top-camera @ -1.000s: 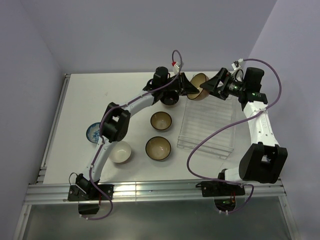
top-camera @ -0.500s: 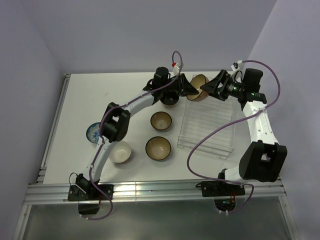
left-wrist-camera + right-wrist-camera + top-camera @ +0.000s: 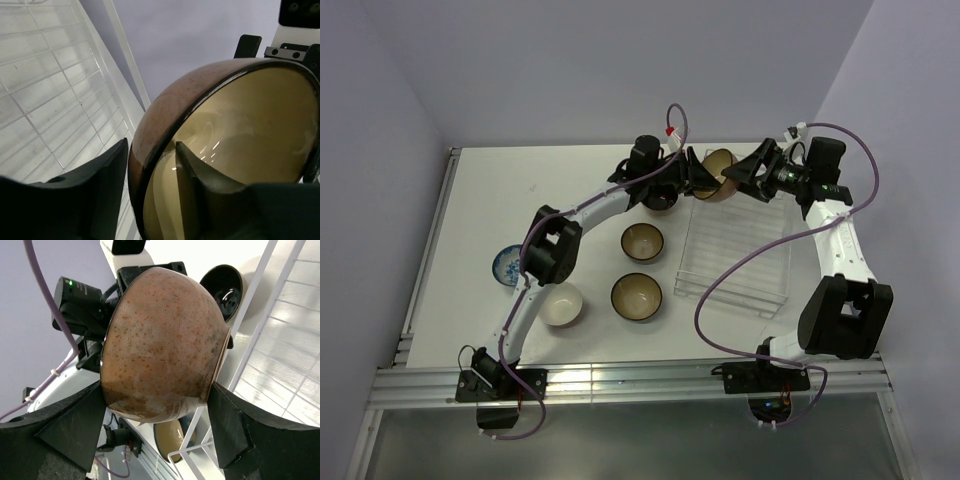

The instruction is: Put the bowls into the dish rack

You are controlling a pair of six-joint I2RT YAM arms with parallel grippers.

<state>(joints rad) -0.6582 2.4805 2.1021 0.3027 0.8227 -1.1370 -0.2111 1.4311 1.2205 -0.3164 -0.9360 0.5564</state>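
Observation:
A tan-brown bowl [image 3: 722,158] with a speckled brown outside [image 3: 160,340] hangs tilted on its side over the far left corner of the clear dish rack [image 3: 735,250]. My left gripper [image 3: 703,178] is opening around its rim [image 3: 170,100], one finger inside and one outside. My right gripper [image 3: 740,172] spans the bowl's outside, a finger against each side [image 3: 157,387]. The black bowl [image 3: 660,198] sits under my left arm. Two tan bowls [image 3: 642,242] [image 3: 636,296], the cream-white bowl [image 3: 563,305] and the blue-patterned bowl [image 3: 505,265] rest on the table left of the rack.
The rack's ribbed floor shows in the left wrist view [image 3: 45,75] and the right wrist view [image 3: 290,350]. The back wall stands close behind both grippers. Purple cables loop off both arms above the rack.
My left gripper has opened wider around the bowl's rim. The bowl and my right gripper have stayed about where they were.

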